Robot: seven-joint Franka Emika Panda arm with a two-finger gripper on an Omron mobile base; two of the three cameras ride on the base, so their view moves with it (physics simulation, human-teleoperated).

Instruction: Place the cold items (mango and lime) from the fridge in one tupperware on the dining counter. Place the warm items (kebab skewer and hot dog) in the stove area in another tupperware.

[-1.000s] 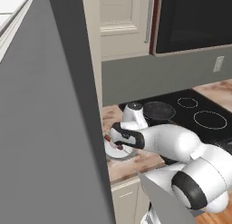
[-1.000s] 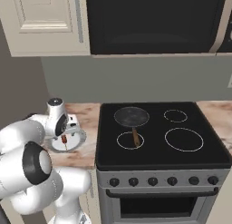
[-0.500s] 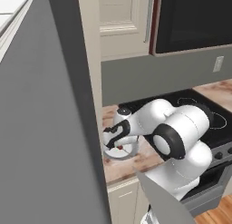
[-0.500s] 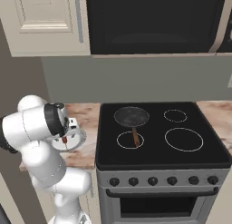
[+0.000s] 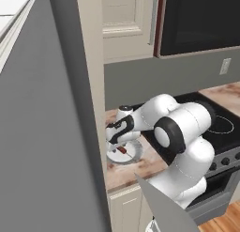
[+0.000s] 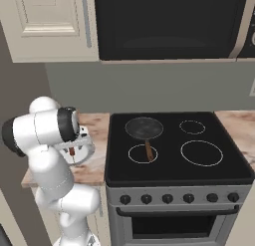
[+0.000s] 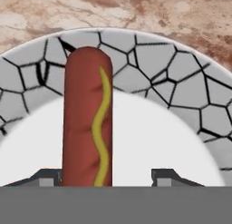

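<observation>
One sec ago your arm lay stretched out; now elbow's folded up, gripper point(image 7: 106, 173) low over plate point(image 5: 133, 153), fingers apart astride hot dog point(image 7: 87, 121).

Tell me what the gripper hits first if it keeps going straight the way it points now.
Most likely the hot dog: it lies on the plate and runs down between the gripper's fingertips. Just under it is the plate's white centre. How much gap remains is hard to judge.

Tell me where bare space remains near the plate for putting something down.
The counter in front of the plate, toward its edge, is bare. The black stove is free on its right burners. Over the plate it is crowded: gripper and hot dog.
</observation>
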